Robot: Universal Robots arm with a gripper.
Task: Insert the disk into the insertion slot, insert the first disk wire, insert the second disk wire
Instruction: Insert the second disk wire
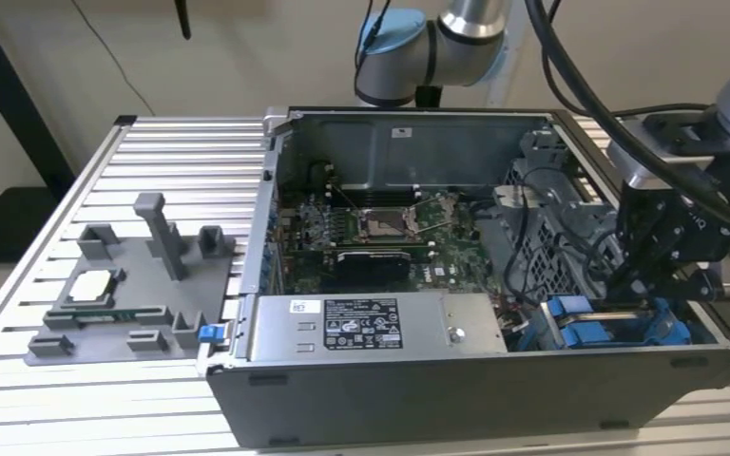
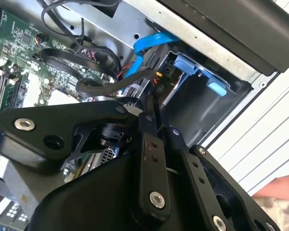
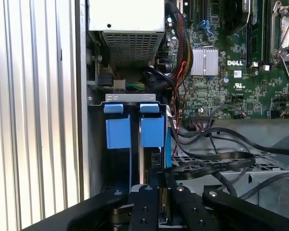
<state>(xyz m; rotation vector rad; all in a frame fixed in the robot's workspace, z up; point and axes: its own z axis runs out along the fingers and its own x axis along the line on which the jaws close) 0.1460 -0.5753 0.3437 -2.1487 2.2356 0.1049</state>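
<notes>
At the case's front corner on the exterior view's right, the insertion slot [image 1: 669,318] is a grey metal bay holding blue plastic carriers [image 3: 151,130]. The disk sits in there edge-on, with its blue frame [image 1: 600,331] showing and its silver body mostly hidden. My gripper [image 1: 631,285] hangs right over this bay. In both wrist views its black fingers [image 2: 147,130] stand close together, shut on the end of a black disk wire [image 2: 151,98] that loops back toward the board. A bright blue flat wire [image 2: 151,41] runs along the cage [image 2: 202,113] beside it. The gripper [image 3: 161,190] is just short of the carriers.
The grey labelled power-supply box [image 1: 365,328] lies next to the bay. The motherboard [image 1: 378,233] fills the case floor, and several loose black cables [image 3: 212,161] cross the perforated cage top. A grey fixture with small parts [image 1: 137,285] rests on the slatted table [image 1: 35,399].
</notes>
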